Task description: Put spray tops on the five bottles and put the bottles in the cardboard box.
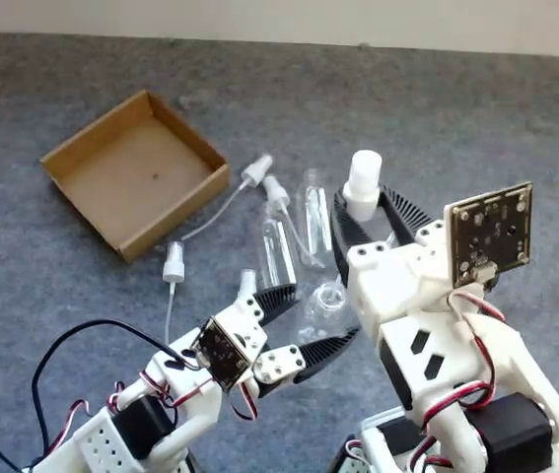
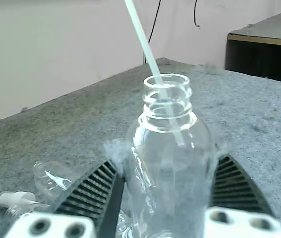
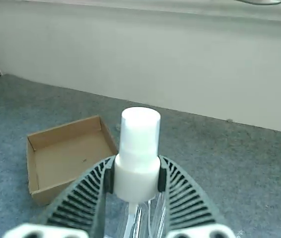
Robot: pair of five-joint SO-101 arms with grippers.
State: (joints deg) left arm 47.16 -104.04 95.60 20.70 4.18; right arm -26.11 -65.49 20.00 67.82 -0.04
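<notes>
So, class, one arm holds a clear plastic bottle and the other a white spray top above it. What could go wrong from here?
1. The thin white tube enters the clear plastic bottle at a slant, so it may bend or jam if the white spray top is pushed down.
2. The left gripper grips the bottle's smooth sides; a push might tip it.
3. Loose clear bottles lie close by and could be knocked.

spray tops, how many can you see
5 tops: one in the right claw, two beside the box, one nearer the arms, one partly hidden by the left claw. More may be hidden.
</notes>
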